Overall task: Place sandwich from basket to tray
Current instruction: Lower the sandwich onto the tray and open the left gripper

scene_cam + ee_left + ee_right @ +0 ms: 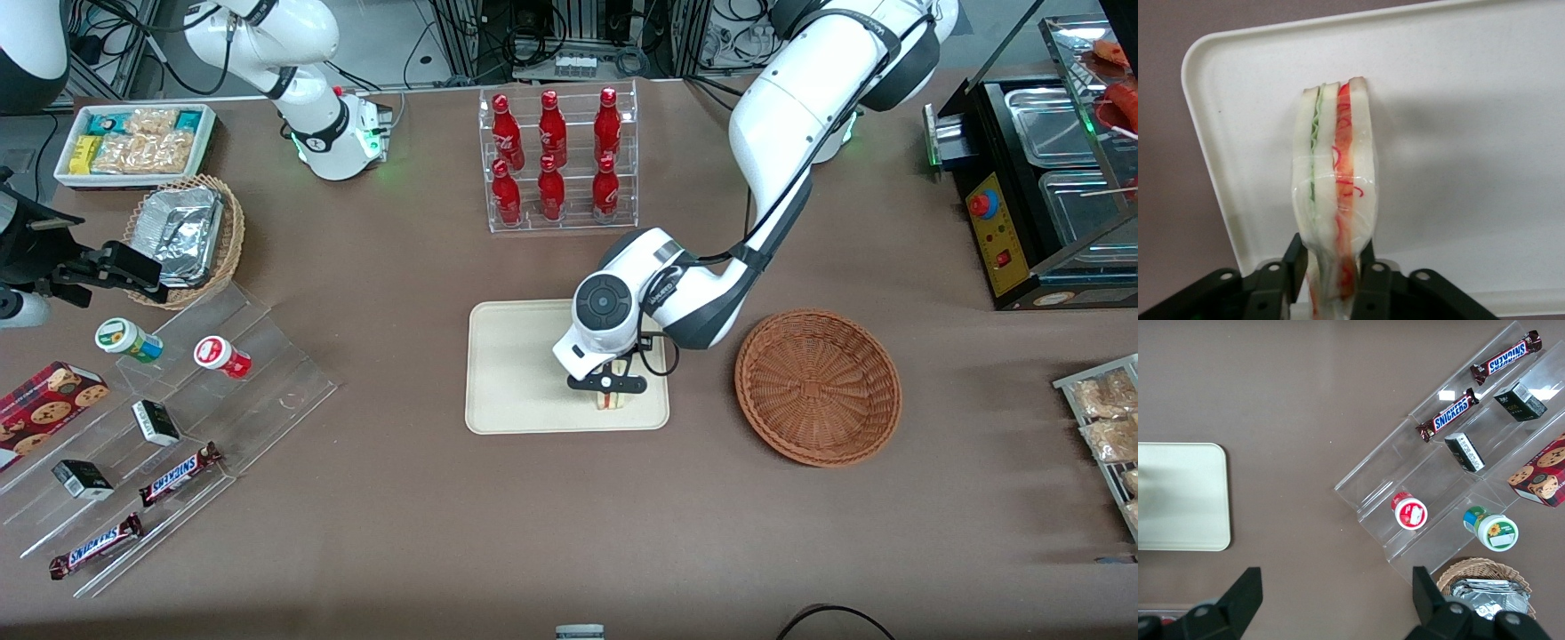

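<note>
Mock snack-shop lab bench: cola bottle rack (557, 160), tiered candy display (169, 436), cable-strewn floor.

the gripper (610, 392) is over the tray's (516, 373) near corner on the basket side, its fingers (1373, 277) clamping the sandwich (610, 400), which stands on edge on the tray. the basket (818, 386) sits beside the tray on the worktop (569, 516), toward the working arm's end.

Bottles: six red bottles (553, 158) in a clear rack (560, 222), upright.
Stepped display: two Snickers bars (180, 474), small boxes (156, 422), two lidded cups (222, 356).
Cookie box (44, 411): beside that display.
Foil trays (182, 233): in tan basket (229, 249).
Snack bin (135, 142): toward the parked arm's end of the counter (400, 516).
</note>
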Controlling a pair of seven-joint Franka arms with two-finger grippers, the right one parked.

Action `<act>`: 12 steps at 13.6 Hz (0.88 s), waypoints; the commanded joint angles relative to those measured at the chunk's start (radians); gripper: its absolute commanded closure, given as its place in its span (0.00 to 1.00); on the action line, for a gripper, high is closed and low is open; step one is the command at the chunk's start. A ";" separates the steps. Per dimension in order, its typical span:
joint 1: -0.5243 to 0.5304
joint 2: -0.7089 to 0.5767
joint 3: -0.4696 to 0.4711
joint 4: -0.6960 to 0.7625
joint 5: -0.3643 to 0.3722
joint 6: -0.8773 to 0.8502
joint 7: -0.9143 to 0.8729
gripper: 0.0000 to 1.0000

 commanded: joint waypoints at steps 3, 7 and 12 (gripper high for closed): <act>-0.029 0.015 0.013 0.033 0.020 0.005 -0.042 0.00; -0.025 0.011 0.013 0.033 0.018 0.004 -0.074 0.00; -0.006 0.002 0.014 0.033 0.021 -0.007 -0.060 0.00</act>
